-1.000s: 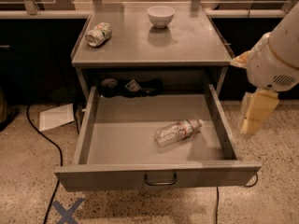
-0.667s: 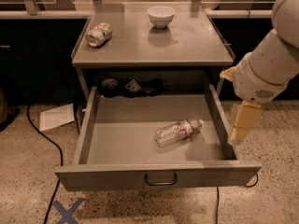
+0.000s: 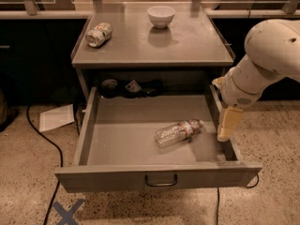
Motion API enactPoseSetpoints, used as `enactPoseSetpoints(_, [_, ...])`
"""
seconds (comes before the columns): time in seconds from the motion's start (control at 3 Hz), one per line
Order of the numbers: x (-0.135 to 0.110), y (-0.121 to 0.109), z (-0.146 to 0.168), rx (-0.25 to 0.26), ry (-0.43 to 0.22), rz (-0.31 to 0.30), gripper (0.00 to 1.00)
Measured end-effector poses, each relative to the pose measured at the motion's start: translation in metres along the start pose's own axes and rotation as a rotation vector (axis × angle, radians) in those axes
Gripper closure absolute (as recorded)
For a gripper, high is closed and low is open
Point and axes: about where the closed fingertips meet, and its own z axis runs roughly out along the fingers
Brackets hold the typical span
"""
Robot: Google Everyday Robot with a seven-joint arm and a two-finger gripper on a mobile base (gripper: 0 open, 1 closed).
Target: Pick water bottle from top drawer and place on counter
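The water bottle [image 3: 178, 131] lies on its side in the open top drawer [image 3: 87, 134], right of centre, cap pointing right. The drawer's dark handle [image 3: 161, 181] is at the front centre. The counter [image 3: 187, 43] is above the drawer. My gripper [image 3: 226, 124] points down from the pale arm [image 3: 262, 60] and hangs over the drawer's right wall, a short way to the right of the bottle's cap and apart from it. It holds nothing that I can see.
A crushed green-and-white can [image 3: 99, 34] lies at the counter's back left and a white bowl [image 3: 161, 16] stands at the back centre. Dark items [image 3: 129, 86] sit at the drawer's back. A paper sheet [image 3: 56, 117], a cable and a blue tape cross [image 3: 68, 213] are on the floor.
The arm has swung left and inward, bringing my gripper from outside the drawer's right side to above its right wall. The bottle has not moved.
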Motion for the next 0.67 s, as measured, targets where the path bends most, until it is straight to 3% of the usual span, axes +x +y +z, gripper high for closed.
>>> enactPoseSetpoints(0.67, [-0.07, -0.003, 0.052, 0.004, -0.116, -0.12, 0.0])
